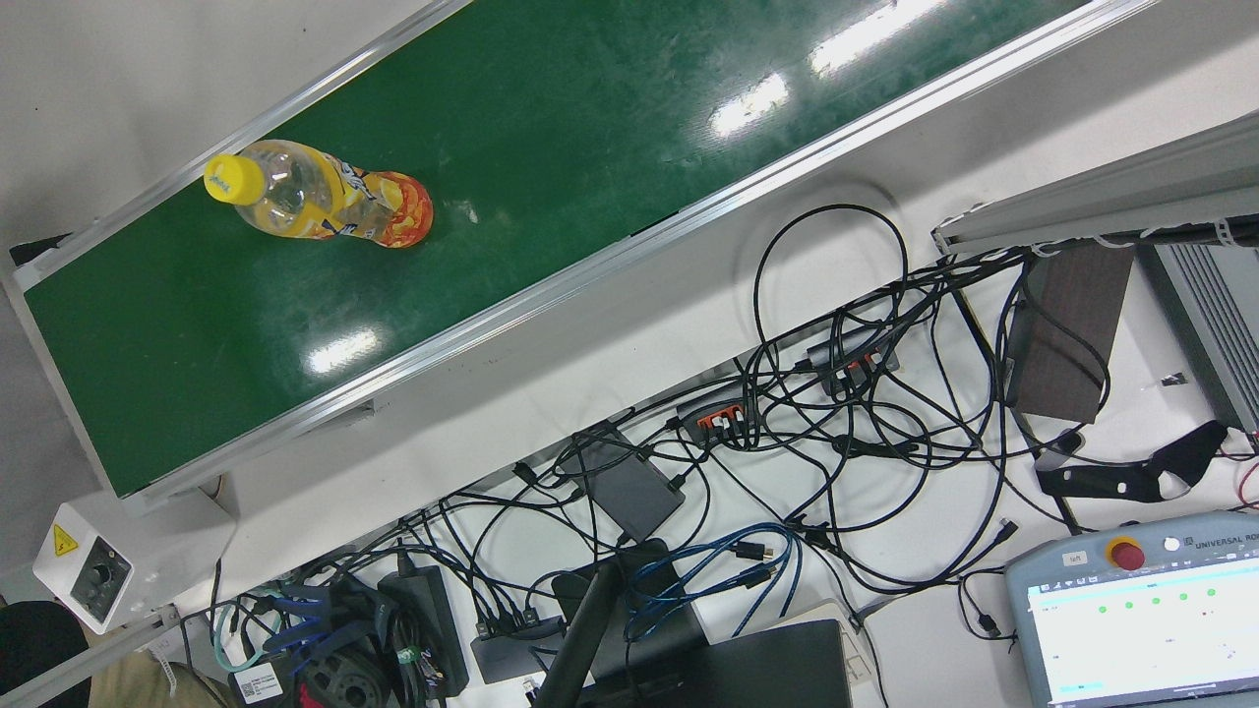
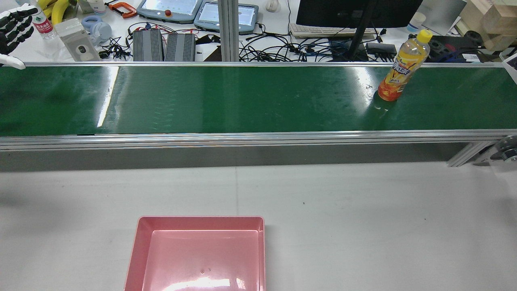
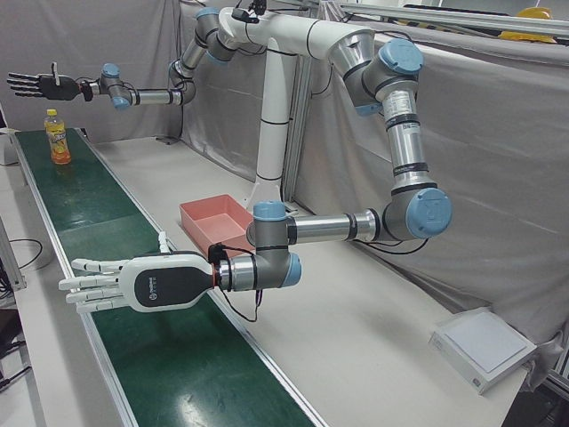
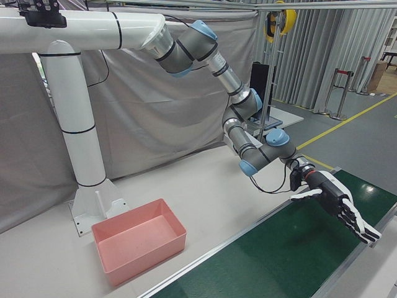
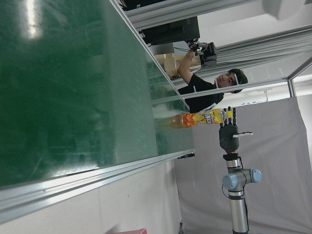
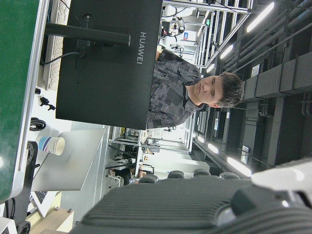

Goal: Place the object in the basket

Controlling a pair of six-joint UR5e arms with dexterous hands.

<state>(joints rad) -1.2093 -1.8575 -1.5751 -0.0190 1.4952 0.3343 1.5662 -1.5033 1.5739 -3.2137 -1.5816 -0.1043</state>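
The left hand (image 3: 133, 283) hangs flat above the green conveyor belt (image 3: 169, 356), fingers spread and empty, their tips reaching out past the belt's edge on the view's left. Far down the belt, a yellow-capped bottle (image 3: 58, 138) of orange drink stands upright. The right hand (image 3: 36, 84) hovers higher than the bottle and apart from it, also spread and holding nothing. A pink basket (image 3: 218, 222) sits on the white table (image 3: 373, 347) beside the belt, close to the white pedestal (image 3: 271, 133) that carries both arms.
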